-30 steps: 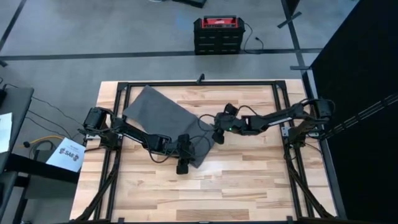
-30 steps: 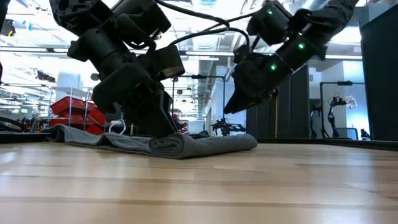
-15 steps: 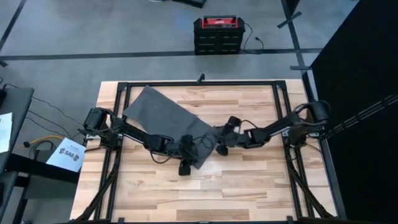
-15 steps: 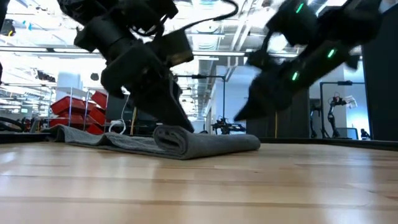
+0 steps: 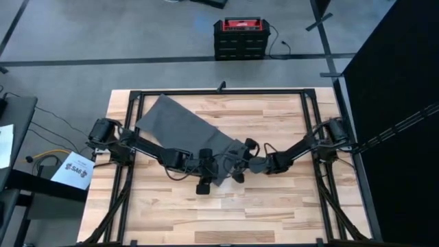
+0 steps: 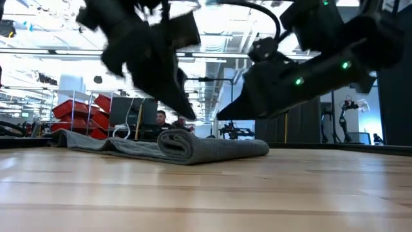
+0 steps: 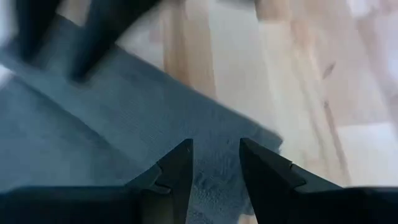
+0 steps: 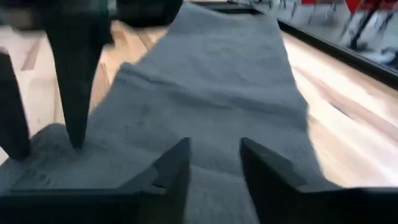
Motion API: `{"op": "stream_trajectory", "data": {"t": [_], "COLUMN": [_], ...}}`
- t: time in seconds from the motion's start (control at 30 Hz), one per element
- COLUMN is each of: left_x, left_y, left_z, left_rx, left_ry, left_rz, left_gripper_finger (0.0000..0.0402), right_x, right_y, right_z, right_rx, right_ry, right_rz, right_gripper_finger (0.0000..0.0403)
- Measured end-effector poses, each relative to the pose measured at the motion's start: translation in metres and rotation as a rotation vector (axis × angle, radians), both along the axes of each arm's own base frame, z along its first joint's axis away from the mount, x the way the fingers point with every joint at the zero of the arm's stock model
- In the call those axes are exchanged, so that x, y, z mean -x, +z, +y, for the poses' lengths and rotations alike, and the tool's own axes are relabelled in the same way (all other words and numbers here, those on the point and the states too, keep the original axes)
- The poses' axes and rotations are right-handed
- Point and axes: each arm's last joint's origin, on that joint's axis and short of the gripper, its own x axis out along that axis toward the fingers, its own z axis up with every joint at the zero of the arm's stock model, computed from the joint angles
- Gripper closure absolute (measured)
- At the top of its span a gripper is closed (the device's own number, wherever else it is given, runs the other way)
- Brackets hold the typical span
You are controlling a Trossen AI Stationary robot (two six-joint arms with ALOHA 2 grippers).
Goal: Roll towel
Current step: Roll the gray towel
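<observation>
Left arm reaches low from the table's (image 5: pixel 274 206) left edge toward centre; left claw (image 5: pixel 204 173) sits above the rolled near end of the towel (image 5: pixel 180 122), tips pointing down, fingers (image 7: pixel 177 171) parted with a narrow gap, grasping nothing. In the low view this claw (image 6: pixel 182 106) hangs just over the roll, clear of the cloth

Towel: dark grey, lying diagonally from the far-left part of the table toward the middle; the near end is curled into a small roll (image 6: pixel 177 143), the rest flat on the wood

Right arm stretches in from the right edge, folded low; right claw (image 5: pixel 237 169) just beside the left one at the towel's near-right corner, fingers (image 8: pixel 169 174) spread, empty, tip (image 6: pixel 222 116) above the cloth

Versus a second ago: left claw was pressed down on the roll, now lifted off it. Right claw has dropped and slid toward the table's near edge, closer to the roll; its shoulder end drew back toward the table's right rail
</observation>
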Motion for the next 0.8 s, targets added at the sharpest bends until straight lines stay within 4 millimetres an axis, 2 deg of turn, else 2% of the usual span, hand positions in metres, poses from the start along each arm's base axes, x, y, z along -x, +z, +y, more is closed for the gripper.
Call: {"op": "stream_trajectory", "data": {"t": [0.07, 0.1, 0.2, 0.33, 0.53, 0.8], "left_x": [0.006, 0.011, 0.027, 0.042, 0.046, 0.029], "left_y": [0.023, 0.036, 0.063, 0.081, 0.072, 0.043], "left_z": [-0.006, -0.009, -0.018, -0.025, -0.033, -0.039], "left_rx": [-0.018, -0.032, -0.069, -0.087, -0.102, -0.097], "left_ry": [0.002, -0.003, -0.012, 0.001, 0.036, 0.063], "left_rz": [-0.052, -0.087, -0.171, -0.244, -0.225, -0.179], "left_gripper_finger": [0.0283, 0.0283, 0.0283, 0.0283, 0.0283, 0.0283], "right_x": [-0.007, -0.011, -0.021, -0.033, -0.030, -0.010], "right_y": [-0.006, -0.009, -0.023, -0.034, -0.041, -0.043], "right_z": [0.000, 0.001, 0.002, 0.000, 0.005, 0.043], "right_rx": [0.003, 0.007, 0.003, 0.026, 0.023, 0.035], "right_ry": [0.004, 0.024, 0.059, 0.091, 0.157, 0.287], "right_rz": [-0.037, -0.046, -0.018, 0.015, 0.100, 0.143], "right_gripper_finger": [0.0362, 0.0382, 0.0396, 0.0401, 0.0403, 0.0403]}}
